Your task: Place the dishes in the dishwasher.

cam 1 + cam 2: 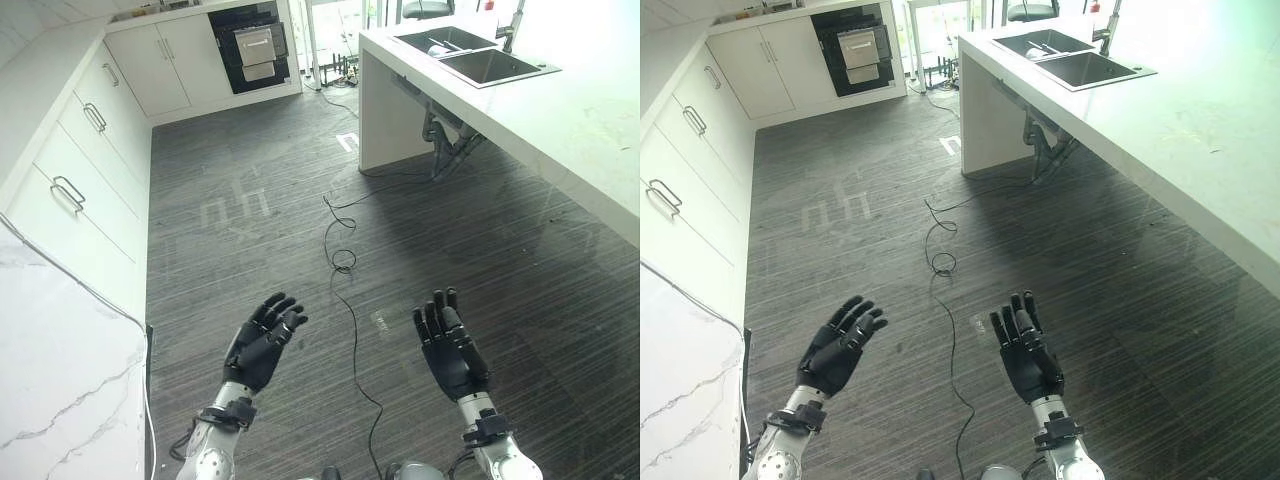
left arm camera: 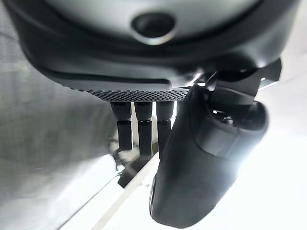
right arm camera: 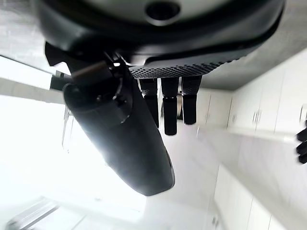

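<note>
Both hands are held out over the dark plank floor, the right palm up and the left palm turned inward, holding nothing. My left hand [image 1: 262,342] has its fingers relaxed and spread; the left wrist view shows its straight fingers [image 2: 139,129] beside the thumb. My right hand [image 1: 452,345] is open too, with straight fingers [image 3: 170,108] in its wrist view. A black built-in appliance with a silver front panel [image 1: 252,47] stands in the far wall of cabinets, well away from both hands. No dish can be made out clearly; something small and pale lies in the sink [image 1: 470,55].
White cabinets with metal handles [image 1: 90,120] run along the left. A marble worktop [image 1: 60,380] juts in at the lower left. A white island counter [image 1: 570,130] with a double sink and tap lines the right side.
</note>
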